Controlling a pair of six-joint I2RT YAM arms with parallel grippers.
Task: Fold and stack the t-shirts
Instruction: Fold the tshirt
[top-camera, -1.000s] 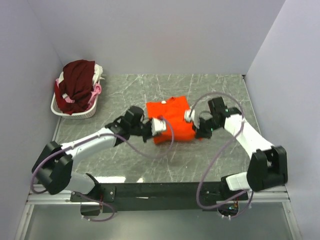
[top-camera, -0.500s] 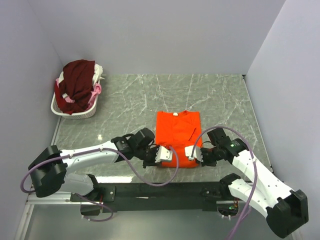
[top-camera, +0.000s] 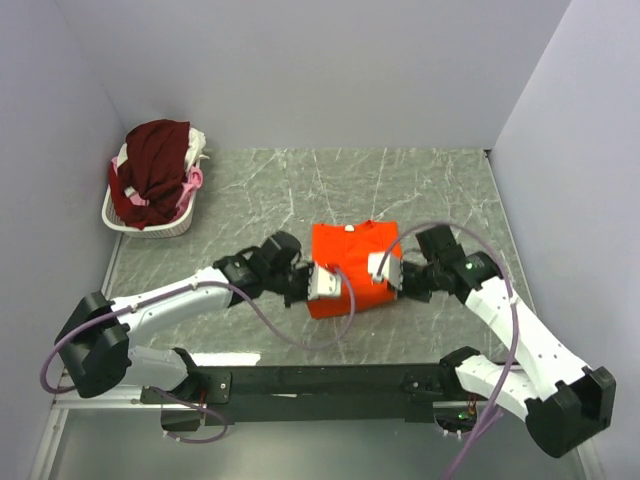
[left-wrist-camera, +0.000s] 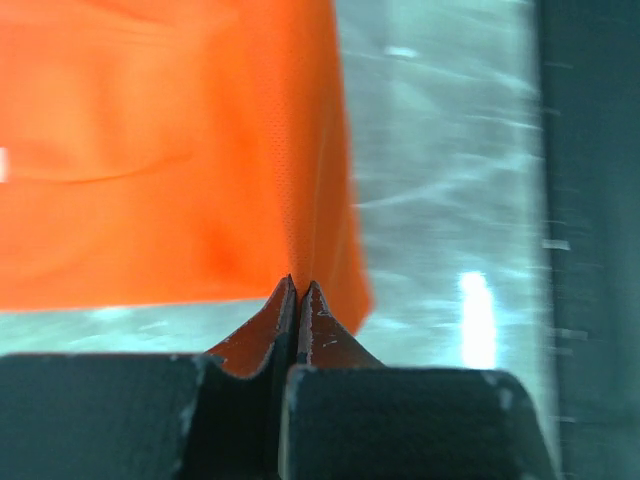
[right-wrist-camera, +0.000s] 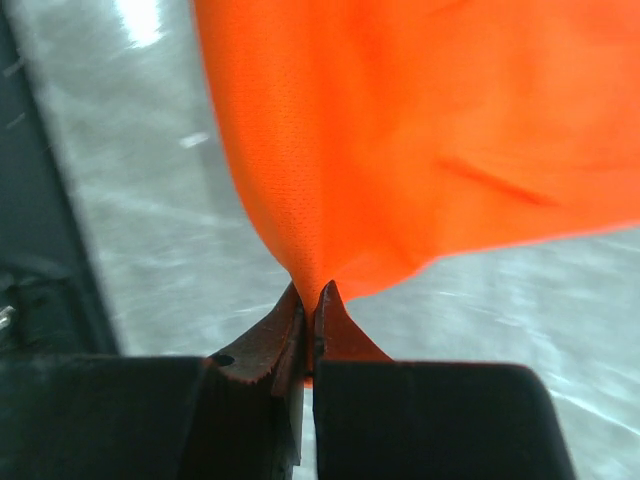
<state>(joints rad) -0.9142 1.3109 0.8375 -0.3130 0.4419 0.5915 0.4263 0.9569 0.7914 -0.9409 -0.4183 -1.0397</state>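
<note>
I see left pincer (left-wrist-camera: 298, 290) and right pincer (right-wrist-camera: 312, 294) each clamped on a near corner of the orange shirt (top-camera: 355, 255).

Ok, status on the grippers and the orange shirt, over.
Left gripper shut on orange t-shirt, near edge. Right gripper shut on it too. Basket with other shirts far left, nothing blocking.

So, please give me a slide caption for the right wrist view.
Right hand shut on the edge of the orange t-shirt, over the grey marbled table.
</note>
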